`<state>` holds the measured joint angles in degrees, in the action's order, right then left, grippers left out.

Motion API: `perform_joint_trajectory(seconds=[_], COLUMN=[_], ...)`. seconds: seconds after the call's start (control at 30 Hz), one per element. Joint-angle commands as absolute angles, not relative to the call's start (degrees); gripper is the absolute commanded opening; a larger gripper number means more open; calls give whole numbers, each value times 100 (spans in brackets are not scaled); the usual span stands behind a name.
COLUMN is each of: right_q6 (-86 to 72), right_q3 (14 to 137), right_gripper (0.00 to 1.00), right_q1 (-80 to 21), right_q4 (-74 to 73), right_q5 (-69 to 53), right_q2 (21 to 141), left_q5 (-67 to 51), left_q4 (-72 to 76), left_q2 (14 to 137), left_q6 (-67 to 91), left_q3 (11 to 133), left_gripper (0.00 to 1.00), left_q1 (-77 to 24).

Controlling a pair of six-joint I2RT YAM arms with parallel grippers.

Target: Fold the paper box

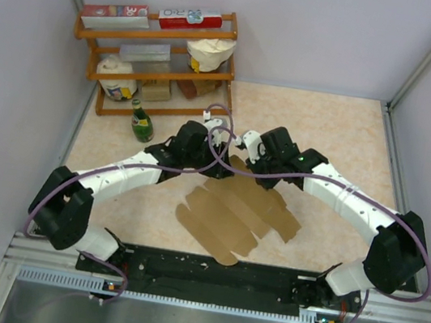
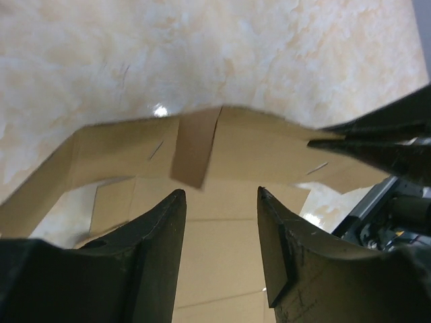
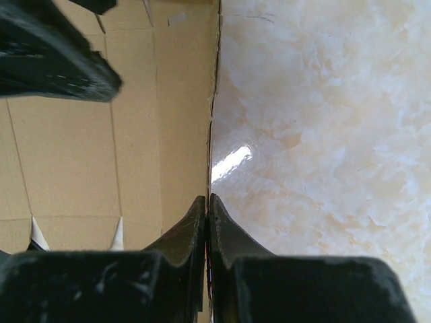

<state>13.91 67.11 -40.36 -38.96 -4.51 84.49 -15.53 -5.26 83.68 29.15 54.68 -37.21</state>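
From the left: my left pincer has its two black fingers apart with nothing gripped between them. It hovers over the flat floor of the plain brown, die-cut cardboard paper box, just short of the lifted wall.

The box lies in the middle of the beige marbled worktop, just beyond the arm bases. Most of it is spread flat, with the scalloped flaps toward 6 o'clock and the panels toward 3 o'clock lying unfolded on the surface. Only the far panel, at the 12 o'clock edge of the blank, stands up off the worktop. It is bowed rather than square and curls round at its 9 o'clock end, and a narrow tab leans inward from its top edge.

To the right, my right pincer is pressed together on the thin upper edge of that panel, toward its 3 o'clock end. I judge that this pinch is what holds the wall up.

So I put the job at an early stage. One wall is raised and held, no corner is locked, and I can see no tab sitting in a slot. What is left, as I read it, is raising the other walls, tucking the tabs and closing the flaps.
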Motion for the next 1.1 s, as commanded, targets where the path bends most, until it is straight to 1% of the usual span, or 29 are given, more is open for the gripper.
perform_joint_trajectory(seconds=[0.0,0.3,0.57,0.73,1.07], right_q6=[1318,1318,1275,1231,1213], right_q3=[6759,6715,6671,6636,6627], right_gripper=[0,0,0,0,0], right_q1=[-4078,-4078,-4078,-4096,-4087], right_q4=[-3647,-3656,-3674,-3683,-3683], right_q5=[-308,-237,-237,-290,-369], right_q2=[8482,8473,8429,8385,8376], left_q5=[-1468,-1195,-2108,-2373,-2057], left_q4=[-730,-818,-159,307,413], left_q2=[7718,7154,7707,7963,8296], left_q6=[2259,1960,1785,1626,1117], left_q3=[5151,4554,4193,4122,4263], left_gripper=[52,60,61,61,60], left_q1=[-3665,-3279,-3050,-3050,-3041])
